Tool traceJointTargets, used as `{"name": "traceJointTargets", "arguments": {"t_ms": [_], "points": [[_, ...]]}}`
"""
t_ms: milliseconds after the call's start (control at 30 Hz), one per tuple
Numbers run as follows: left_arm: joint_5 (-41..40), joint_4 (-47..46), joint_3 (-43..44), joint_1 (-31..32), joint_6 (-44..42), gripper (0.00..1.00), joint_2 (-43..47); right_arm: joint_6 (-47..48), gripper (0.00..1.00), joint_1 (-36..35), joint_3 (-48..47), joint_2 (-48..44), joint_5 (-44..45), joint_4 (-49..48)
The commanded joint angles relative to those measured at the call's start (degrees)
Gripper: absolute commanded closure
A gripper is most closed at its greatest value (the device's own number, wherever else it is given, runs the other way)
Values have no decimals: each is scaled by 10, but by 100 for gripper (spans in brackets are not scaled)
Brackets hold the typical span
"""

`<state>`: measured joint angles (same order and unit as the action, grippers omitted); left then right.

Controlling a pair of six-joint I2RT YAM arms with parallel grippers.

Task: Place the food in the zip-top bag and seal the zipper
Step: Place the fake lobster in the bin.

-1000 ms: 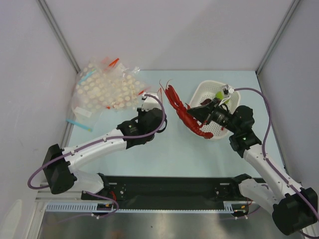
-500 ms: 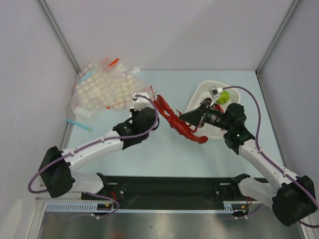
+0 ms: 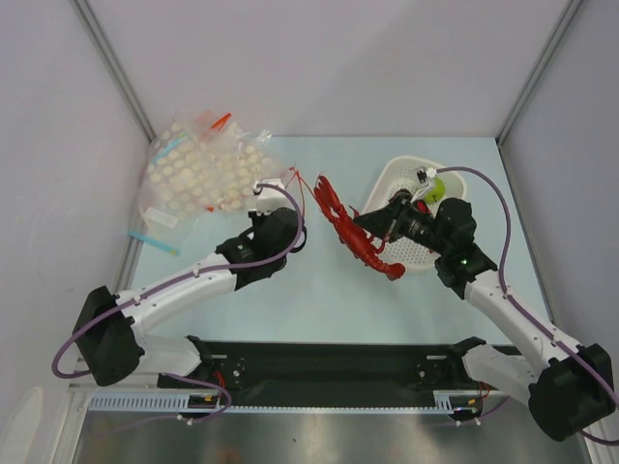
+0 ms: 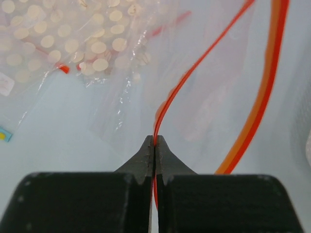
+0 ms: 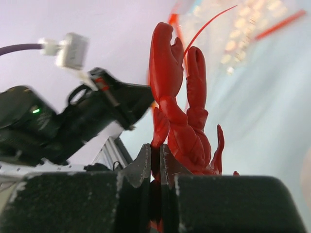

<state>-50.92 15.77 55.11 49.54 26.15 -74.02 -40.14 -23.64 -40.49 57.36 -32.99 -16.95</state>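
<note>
The red lobster (image 3: 346, 227) hangs in the air between the two arms, left of the basket, claws pointing to the far side. My right gripper (image 3: 375, 229) is shut on its side; in the right wrist view the jaws (image 5: 155, 151) pinch a thin part of the lobster (image 5: 182, 128). My left gripper (image 3: 282, 193) is shut on the red zipper strip (image 4: 187, 77) of the clear zip-top bag (image 4: 214, 102) and holds one lip up. The other lip's orange-red strip (image 4: 265, 92) stands apart, so the mouth gapes. In the top view the bag shows only as thin red lines (image 3: 296, 180) just left of the claws.
A white perforated basket (image 3: 395, 180) with a small green fruit (image 3: 432, 186) stands at the right, behind the right wrist. A pile of dotted clear bags (image 3: 203, 169) and a blue-strip bag (image 3: 155, 238) lies at the far left by the wall.
My right gripper barely moved and still holds the lobster left of the basket, near the left gripper. My left gripper shifted slightly left with the bag strip.
</note>
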Motion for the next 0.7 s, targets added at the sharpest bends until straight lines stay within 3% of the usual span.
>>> {"name": "traceJointTargets", "arguments": {"t_ms": [0, 200, 333, 500, 667], "points": [[-23, 52, 29, -26, 63, 100, 5, -12, 100, 6, -34, 41, 76, 80], [10, 69, 9, -49, 94, 100, 26, -43, 100, 17, -54, 117, 16, 92], [19, 62, 7, -49, 94, 100, 30, -49, 100, 58, -25, 75, 71, 94], [24, 64, 7, -49, 94, 100, 34, -153, 100, 153, 82, 31, 34, -65], [26, 64, 5, -49, 94, 100, 40, -221, 100, 227, 139, 41, 6, -164]]}}
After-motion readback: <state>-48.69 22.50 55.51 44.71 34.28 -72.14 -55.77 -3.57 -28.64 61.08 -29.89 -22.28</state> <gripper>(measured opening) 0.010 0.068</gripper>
